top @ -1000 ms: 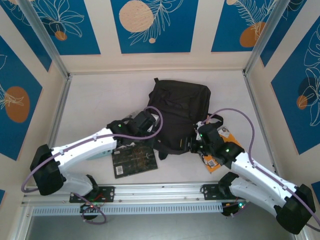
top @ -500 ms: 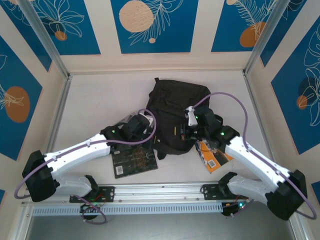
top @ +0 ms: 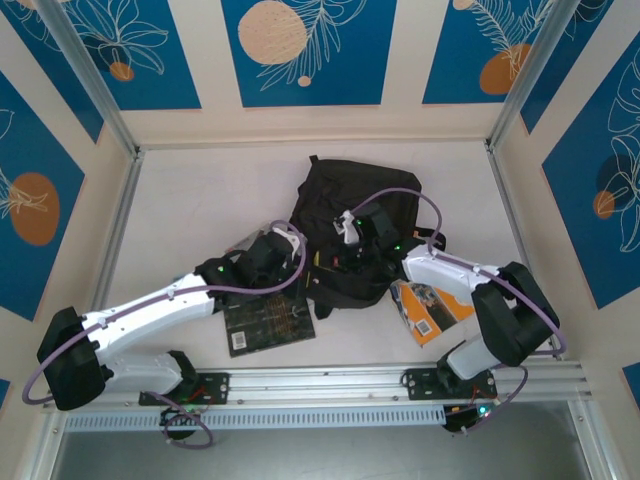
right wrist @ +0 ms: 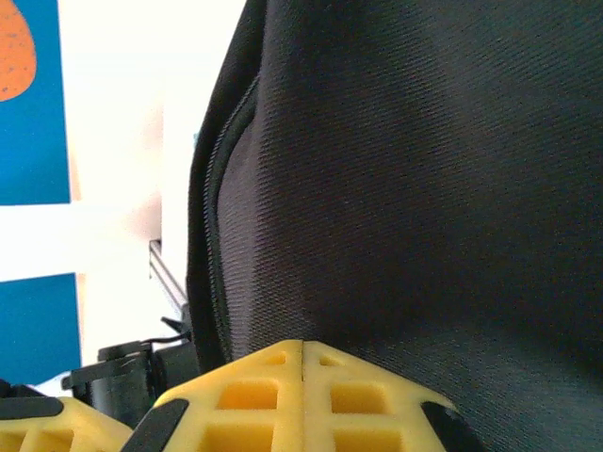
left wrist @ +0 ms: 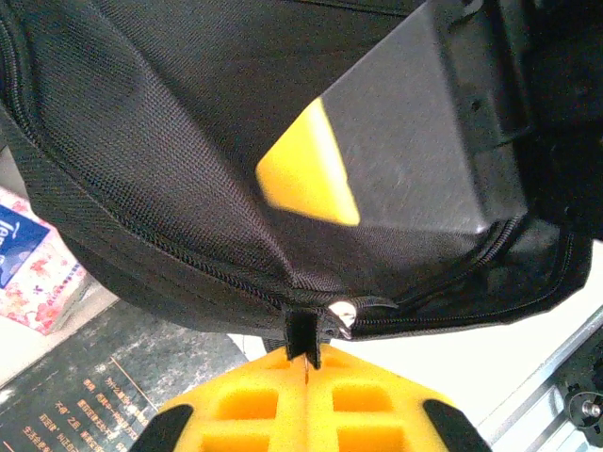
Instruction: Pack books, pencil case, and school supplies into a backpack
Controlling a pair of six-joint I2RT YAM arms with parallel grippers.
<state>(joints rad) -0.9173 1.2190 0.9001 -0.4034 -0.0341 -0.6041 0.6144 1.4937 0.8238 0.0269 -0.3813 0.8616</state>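
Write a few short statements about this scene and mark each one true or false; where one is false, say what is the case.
1. The left tool is shut on a black tab at the zip of the backpack. True.
2. The black book is inside the backpack. False: it lies on the table, outside the backpack.
3. The right tool is wide open. False: its fingers meet, close against the backpack fabric.
4. An orange book lies on the table by the right arm. True.

Black backpack (top: 355,215), black book (top: 268,322) with gold patterning, orange-and-black book (top: 428,310), blue wall panels (top: 340,60) with peach circles.
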